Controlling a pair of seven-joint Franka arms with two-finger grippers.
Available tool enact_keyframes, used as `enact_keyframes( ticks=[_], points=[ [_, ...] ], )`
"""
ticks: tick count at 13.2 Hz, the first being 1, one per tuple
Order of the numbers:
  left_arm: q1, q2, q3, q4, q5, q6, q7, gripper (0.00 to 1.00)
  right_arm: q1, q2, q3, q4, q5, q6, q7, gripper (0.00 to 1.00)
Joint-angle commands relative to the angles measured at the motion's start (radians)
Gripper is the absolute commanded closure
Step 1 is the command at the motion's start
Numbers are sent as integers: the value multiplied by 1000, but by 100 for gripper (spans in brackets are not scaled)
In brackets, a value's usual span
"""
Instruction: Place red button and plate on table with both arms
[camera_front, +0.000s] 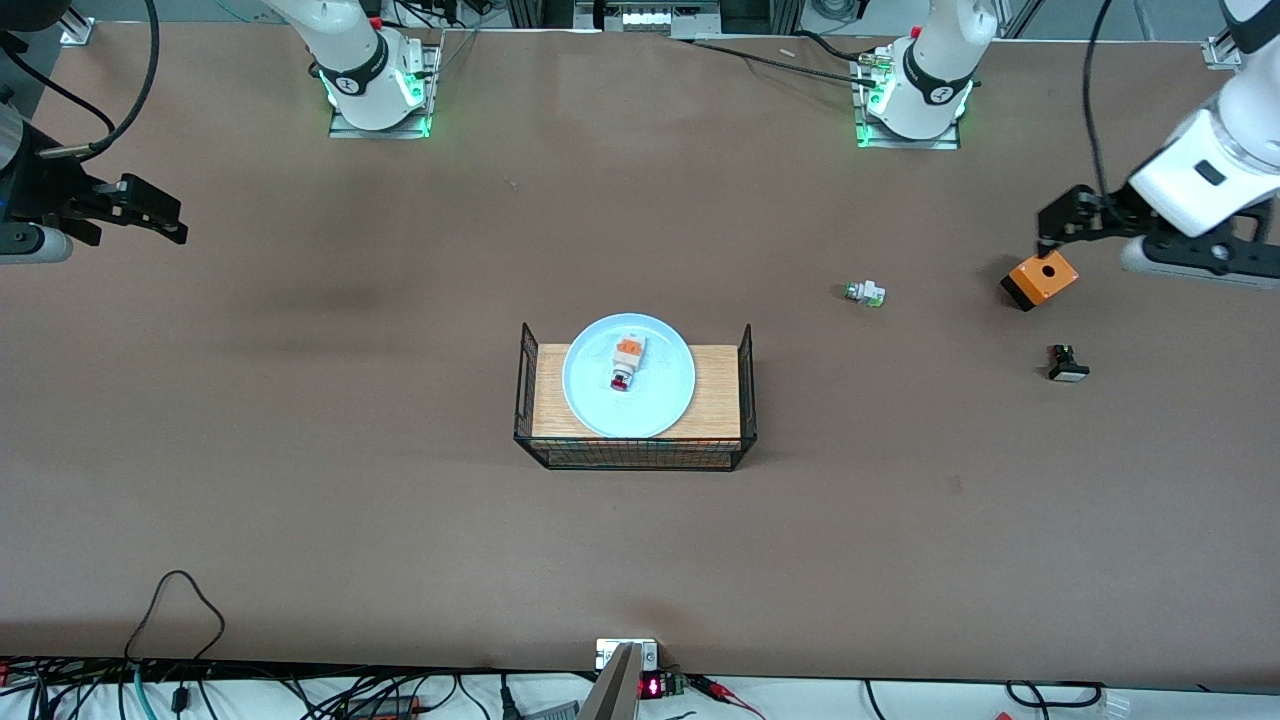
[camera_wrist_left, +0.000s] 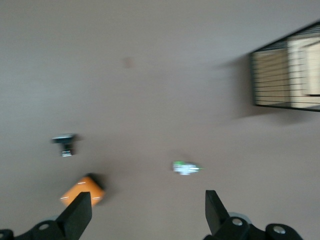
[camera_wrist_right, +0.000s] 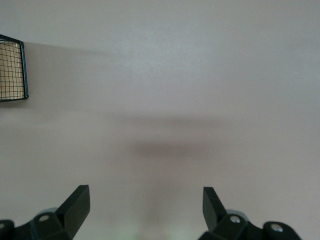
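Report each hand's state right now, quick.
Left hand: open, holding nothing, up over the table near the orange box.
Right hand: open, holding nothing, over bare table at the right arm's end.

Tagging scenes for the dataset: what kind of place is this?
Likely a robotics lab bench: two arm bases bolted to a brown table, cables along its edge, and staged props, a plate with a red button on a wire rack.

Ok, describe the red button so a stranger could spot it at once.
Find the black wire rack with a wooden top in the middle of the table; a pale blue plate sits on it. The red button lies in that plate: a small white switch with an orange block and a red cap. The similar white piece on the bare table has a green tip instead.
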Motion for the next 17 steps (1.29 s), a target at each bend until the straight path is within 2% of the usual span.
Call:
enact_keyframes(
  ticks=[1,3,7,8,9,13,15,17],
  points=[
    [-85,20,-47,-11,-94,11,-162,0,-7,-1,3,9,-14,0,-15,0],
    [-133,85,-145,55,-94,76,-311,0,-8,0,3,7,-14,8,-14,0],
    [-214,200,-250,74,-82,334,-598,0,-4,3,5,7,-15,35,-15,0],
    [-254,238,-256,97,-61,397,-666,0,-2,3,5,7,-15,26,-23,0],
    [-289,286,-257,135,-4,420,-723,0,1,3,5,7,-15,26,-29,0],
    [-432,513,-257,339,406,425,-974,0,2,3,6,7,-14,40,-25,0],
    [-458,576,-259,353,519,509,-1074,0,2,5,6,6,-9,64,-25,0],
    [-460,617,-257,347,564,648,-1133,0,2,3,6,6,-1,61,-14,0]
  ],
)
